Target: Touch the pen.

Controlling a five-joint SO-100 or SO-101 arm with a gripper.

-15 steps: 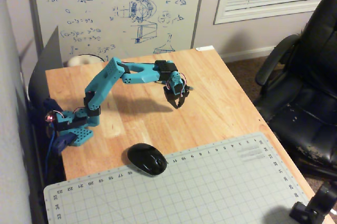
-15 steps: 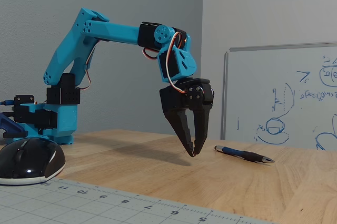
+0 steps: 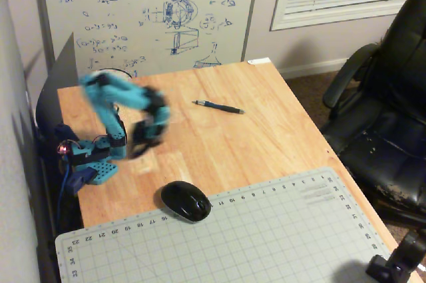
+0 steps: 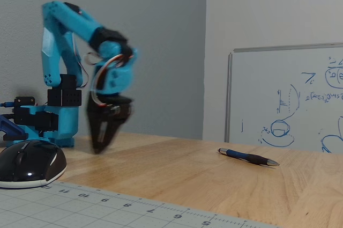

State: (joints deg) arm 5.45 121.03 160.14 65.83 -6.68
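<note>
Wooden desk (image 3: 266,136): pen (image 3: 218,106) well right of gripper (image 4: 100,145) in both fixed views, lying crosswise, untouched; jaws blurred, apparently closed, empty.

One high oblique view, one low tabletop-level side view, both sharing wooden table (image 3: 266,136).

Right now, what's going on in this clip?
A blue arm's gripper points down at the wooden table close to the arm's own base, holding nothing. It is blurred, but its jaws are closed. The pen lies untouched farther out on the table, toward the whiteboard, well apart from the gripper. A black mouse sits at the edge of the grey cutting mat. The touch has not happened.
</note>
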